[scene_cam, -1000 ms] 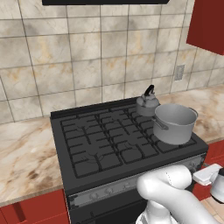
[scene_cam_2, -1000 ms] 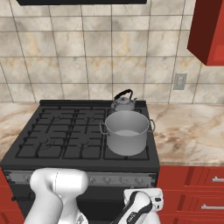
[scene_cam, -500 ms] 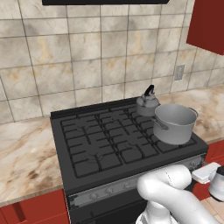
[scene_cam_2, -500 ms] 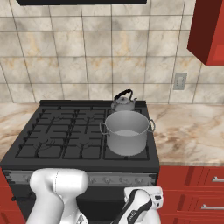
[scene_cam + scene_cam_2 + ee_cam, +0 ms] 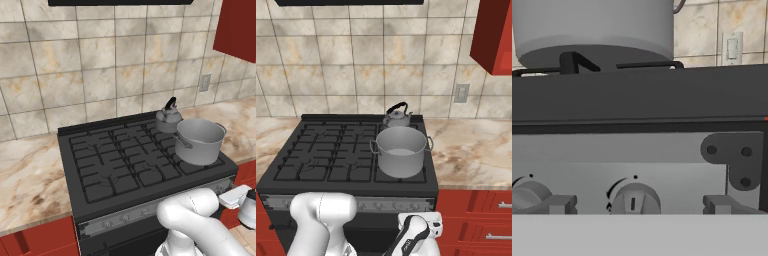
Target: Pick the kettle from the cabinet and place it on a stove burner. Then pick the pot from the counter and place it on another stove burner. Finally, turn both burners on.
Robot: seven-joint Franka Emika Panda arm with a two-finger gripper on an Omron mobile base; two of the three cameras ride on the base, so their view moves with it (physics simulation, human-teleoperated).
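Note:
The grey kettle point(image 5: 168, 116) point(image 5: 396, 116) stands on the back right burner of the black stove point(image 5: 107, 165) point(image 5: 331, 155). Just in front of it, the wide pot point(image 5: 199, 141) point(image 5: 401, 150) sits on the front right burner, and its underside point(image 5: 597, 30) looms at the top of the hand view. My gripper point(image 5: 639, 205) is low in front of the silver knob panel point(image 5: 662, 165), open, its fingertips point(image 5: 559, 204) wide apart on either side of a knob point(image 5: 634, 200) without touching it. The red cabinet point(image 5: 240, 30) point(image 5: 493, 35) hangs at the upper right.
Marble counter point(image 5: 30, 185) point(image 5: 471, 150) flanks the stove on both sides. Another knob point(image 5: 529, 195) sits to the left on the panel. Red drawers point(image 5: 481, 220) are right of the oven front. A wall outlet point(image 5: 461, 93) is behind the counter.

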